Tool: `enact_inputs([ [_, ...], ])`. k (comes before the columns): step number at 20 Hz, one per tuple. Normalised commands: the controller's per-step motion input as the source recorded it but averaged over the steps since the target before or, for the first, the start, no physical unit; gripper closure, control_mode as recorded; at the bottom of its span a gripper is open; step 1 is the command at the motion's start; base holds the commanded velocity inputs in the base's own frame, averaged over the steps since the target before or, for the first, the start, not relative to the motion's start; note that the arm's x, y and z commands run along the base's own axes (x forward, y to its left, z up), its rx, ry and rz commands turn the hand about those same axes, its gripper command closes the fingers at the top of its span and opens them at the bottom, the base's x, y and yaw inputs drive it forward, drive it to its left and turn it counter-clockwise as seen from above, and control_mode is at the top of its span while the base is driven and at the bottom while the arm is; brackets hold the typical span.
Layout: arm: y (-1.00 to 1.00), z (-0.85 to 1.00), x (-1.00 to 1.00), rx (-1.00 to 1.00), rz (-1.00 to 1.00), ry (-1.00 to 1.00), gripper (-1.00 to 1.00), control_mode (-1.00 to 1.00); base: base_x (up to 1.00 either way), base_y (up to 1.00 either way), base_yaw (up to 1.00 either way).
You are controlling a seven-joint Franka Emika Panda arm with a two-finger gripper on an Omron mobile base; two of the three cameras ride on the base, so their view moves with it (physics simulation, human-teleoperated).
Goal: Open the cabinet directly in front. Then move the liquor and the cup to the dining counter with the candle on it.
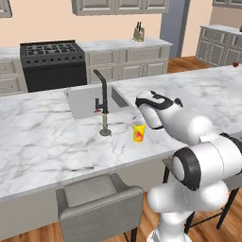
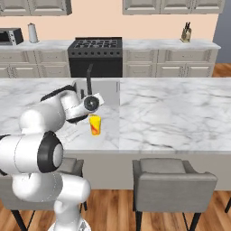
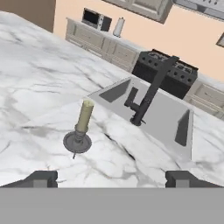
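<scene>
Nearest the base: tool (image 3: 111,178) — fingers spread wide, nothing between them, hovering low over the marble desk (image 1: 38,142).
Cup (image 1: 139,132): bright yellow, upright on the desk just beside the tool, apparently set down and let go.
Step in hand: judged to be the release — best to lift straight up and clear before swinging, so a finger doesn't tip the cup.
Candle (image 3: 84,114): a little beyond, standing in its holder; keep the retreat away from it.
Faucet (image 3: 151,89) and sink (image 3: 164,120): farther back.

the cup (image 1: 139,132) stands on the dining counter (image 1: 42,137), right of the candle (image 1: 105,124), before the sink (image 1: 78,105)
</scene>
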Motion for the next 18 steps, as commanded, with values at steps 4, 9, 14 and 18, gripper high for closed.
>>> enact_inputs([
  [4, -0.21, 1.0, -0.6, 0.04, -0.17, 0.19, -1.0, -1.0, 0.0, 0.0, 0.0],
  [9, -0.32, 1.0, -0.91, 0.02, -0.21, 0.09, -1.0, -1.0, 0.0, 0.0, 0.0],
  [14, -0.4, 0.58, -1.0, 0.02, -0.2, -0.05, -1.0, -1.0, 0.0, 0.0, 0.0],
  [18, -0.39, 0.28, -1.0, 0.02, -0.18, -0.23, -1.0, -1.0, 0.0, 0.0, 0.0],
])
